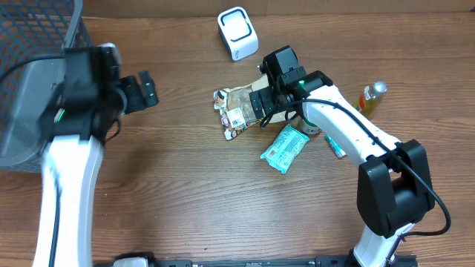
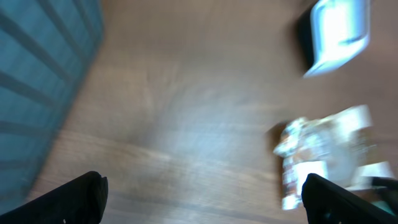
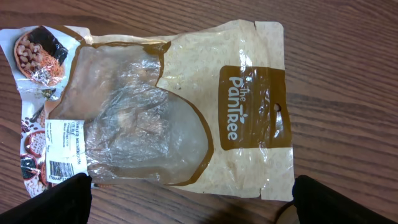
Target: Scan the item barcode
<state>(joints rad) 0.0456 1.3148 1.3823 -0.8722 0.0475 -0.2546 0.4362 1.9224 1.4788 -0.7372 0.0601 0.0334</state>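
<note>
Wooden table, snack pouch lying flat, right end effector released above it, left end effector released

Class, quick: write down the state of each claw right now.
Left claw: open, holding nothing.
Right claw: open, holding nothing, above the snack pouch.

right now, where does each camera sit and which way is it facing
overhead: fixed above the table, looking straight down; both arms, left end effector and right end effector show
left wrist: on the left arm, facing down toward the white scanner, blurred; its dark fingertips show
right wrist: on the right arm, looking down at the snack pouch; its fingertips show at bottom corners
shared: all three see the snack pouch; overhead and left wrist see the scanner
</note>
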